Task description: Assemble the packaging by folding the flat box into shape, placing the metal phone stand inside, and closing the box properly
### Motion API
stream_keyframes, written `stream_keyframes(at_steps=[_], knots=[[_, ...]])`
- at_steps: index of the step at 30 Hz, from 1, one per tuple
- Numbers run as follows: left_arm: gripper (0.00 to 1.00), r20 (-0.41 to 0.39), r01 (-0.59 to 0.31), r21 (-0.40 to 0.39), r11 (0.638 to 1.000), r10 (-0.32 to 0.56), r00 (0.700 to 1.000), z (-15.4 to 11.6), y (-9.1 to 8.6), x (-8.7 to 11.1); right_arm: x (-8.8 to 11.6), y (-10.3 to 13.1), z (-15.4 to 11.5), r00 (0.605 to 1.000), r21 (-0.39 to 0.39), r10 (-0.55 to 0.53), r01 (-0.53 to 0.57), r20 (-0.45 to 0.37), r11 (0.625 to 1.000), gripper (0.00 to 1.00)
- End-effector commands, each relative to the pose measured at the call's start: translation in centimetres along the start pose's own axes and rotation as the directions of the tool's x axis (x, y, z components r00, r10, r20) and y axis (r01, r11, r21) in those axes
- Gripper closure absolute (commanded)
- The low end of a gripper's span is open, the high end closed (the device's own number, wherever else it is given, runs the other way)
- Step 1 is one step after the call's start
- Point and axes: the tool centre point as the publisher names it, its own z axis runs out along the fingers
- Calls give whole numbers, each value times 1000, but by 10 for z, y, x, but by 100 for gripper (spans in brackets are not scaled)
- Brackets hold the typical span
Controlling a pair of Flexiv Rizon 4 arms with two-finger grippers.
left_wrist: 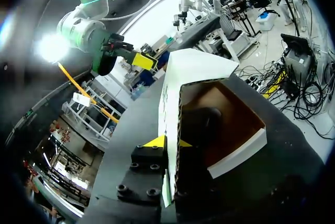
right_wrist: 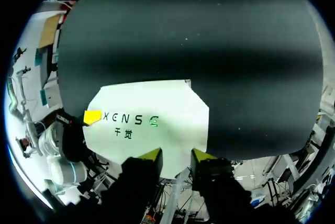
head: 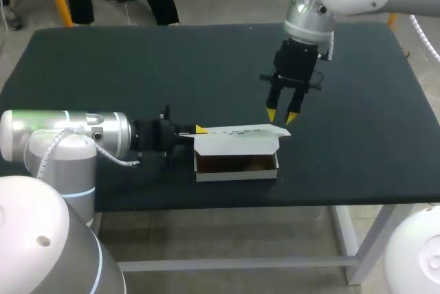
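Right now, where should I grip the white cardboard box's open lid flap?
Grip the white lid flap at its free right end, from above, fingers pointing down, one on each side of its edge: it overhangs the box there, and the left gripper holds the left end.

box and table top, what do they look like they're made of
The box is likely corrugated cardboard, matte white outside and plain brown inside. The left wrist view shows a ribbed cut edge along its wall. The table top is dark and matte with almost no glare. It could be a cloth or rubber cover, but the pictures leave that open.
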Motion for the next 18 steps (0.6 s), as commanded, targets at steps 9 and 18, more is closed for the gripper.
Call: stream_keyframes(at_steps=[9, 18], knots=[[100, 1, -12, -5, 1000, 12, 1000, 3, 2, 7, -2, 9, 14, 1000, 43, -9, 10, -22, 999, 61], [100, 5, -26, -11, 1000, 26, 1000, 5, 5, 11, -2, 9, 20, 999, 59, -24, 26, -30, 998, 58]])
